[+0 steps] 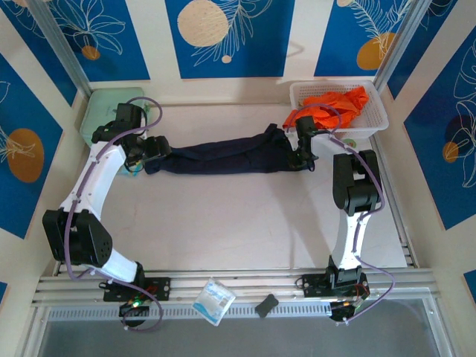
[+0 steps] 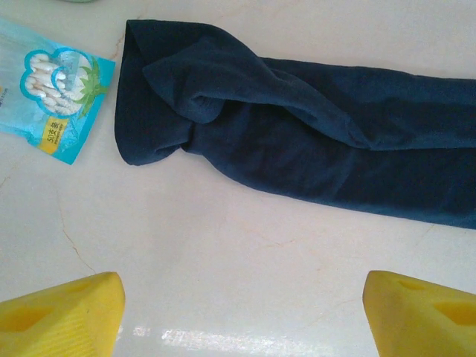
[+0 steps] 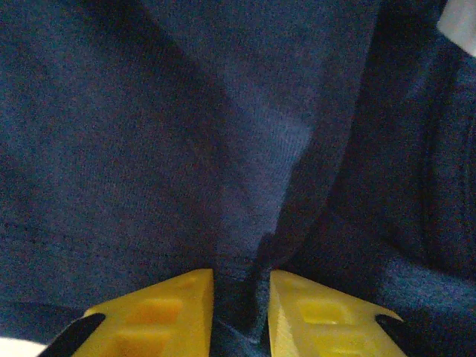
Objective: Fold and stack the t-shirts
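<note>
The dark navy t-shirt [image 1: 216,158] lies bunched into a long band across the middle of the table. My right gripper [image 1: 301,156] is at its right end, and the right wrist view has a fold of navy cloth [image 3: 186,134] between the yellow fingers [image 3: 160,316], the gripper [image 3: 240,305] closing on it. My left gripper [image 1: 143,155] hovers by the band's left end, open. In the left wrist view its gripper [image 2: 242,312] has bare table between the fingers, with the shirt's end [image 2: 297,141] beyond them. The orange t-shirt [image 1: 338,104] lies crumpled in the white basket [image 1: 379,111].
A pale green fabric case [image 1: 100,115] sits at the back left corner. A blue packet of cotton swabs [image 2: 52,93] lies beside the shirt's left end. Another small packet [image 1: 213,300] and a black object [image 1: 266,303] rest on the front rail.
</note>
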`<state>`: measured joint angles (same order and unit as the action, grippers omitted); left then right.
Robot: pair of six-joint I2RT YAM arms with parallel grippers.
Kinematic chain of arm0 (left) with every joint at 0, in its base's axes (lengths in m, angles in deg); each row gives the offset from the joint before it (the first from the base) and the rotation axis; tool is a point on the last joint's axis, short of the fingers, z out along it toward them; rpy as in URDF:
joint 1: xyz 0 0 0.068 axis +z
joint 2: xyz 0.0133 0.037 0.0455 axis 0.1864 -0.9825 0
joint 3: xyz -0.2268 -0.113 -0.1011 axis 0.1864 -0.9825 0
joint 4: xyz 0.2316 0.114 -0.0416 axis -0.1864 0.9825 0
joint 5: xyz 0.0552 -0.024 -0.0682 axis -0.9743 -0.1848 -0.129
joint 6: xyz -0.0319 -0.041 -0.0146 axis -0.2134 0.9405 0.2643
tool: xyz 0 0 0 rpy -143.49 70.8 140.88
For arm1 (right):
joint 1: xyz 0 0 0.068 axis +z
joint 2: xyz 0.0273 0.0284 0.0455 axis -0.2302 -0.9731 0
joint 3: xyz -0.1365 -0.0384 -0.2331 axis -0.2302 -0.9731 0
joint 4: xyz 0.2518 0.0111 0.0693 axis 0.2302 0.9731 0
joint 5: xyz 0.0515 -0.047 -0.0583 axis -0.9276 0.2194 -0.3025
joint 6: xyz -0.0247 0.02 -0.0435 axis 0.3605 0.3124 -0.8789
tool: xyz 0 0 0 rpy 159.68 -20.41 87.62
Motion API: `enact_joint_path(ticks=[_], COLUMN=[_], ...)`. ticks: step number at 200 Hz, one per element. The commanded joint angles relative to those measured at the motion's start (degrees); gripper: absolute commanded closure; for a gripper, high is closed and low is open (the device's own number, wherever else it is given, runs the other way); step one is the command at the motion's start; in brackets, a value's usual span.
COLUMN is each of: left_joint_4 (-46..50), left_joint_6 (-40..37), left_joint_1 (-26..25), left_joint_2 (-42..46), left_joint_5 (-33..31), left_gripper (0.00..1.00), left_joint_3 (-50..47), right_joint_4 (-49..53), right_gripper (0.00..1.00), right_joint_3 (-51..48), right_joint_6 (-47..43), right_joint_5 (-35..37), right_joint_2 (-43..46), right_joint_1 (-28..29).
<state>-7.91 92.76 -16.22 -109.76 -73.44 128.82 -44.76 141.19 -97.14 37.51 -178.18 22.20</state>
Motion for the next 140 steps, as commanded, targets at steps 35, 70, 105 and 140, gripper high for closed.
enact_joint_path(ticks=[35,70,105,140], left_joint_4=[-0.48,-1.3,-2.02,-2.86], left_joint_6=[-0.27,0.06,0.25,0.35], left_joint_1=[0.11,0.11,0.11,0.11], left_joint_2=[1.02,1.22,1.73,2.75], left_joint_5=[0.48,0.63,1.0,1.35], left_gripper=[0.17,0.2,0.21,0.21], left_joint_3=[-0.25,-1.5,-3.42,-5.92], right_joint_4=[2.77,5.59,10.24,17.37], right_gripper=[1.0,1.0,1.0,1.0], right_joint_3=[3.28,5.11,5.88,6.2], right_joint_6=[2.51,4.15,6.31,9.4], right_joint_5=[-1.51,-1.55,-1.69,-0.77], right_joint_2=[1.75,9.79,20.2,29.95], right_joint_1=[0.76,3.32,6.52,10.0])
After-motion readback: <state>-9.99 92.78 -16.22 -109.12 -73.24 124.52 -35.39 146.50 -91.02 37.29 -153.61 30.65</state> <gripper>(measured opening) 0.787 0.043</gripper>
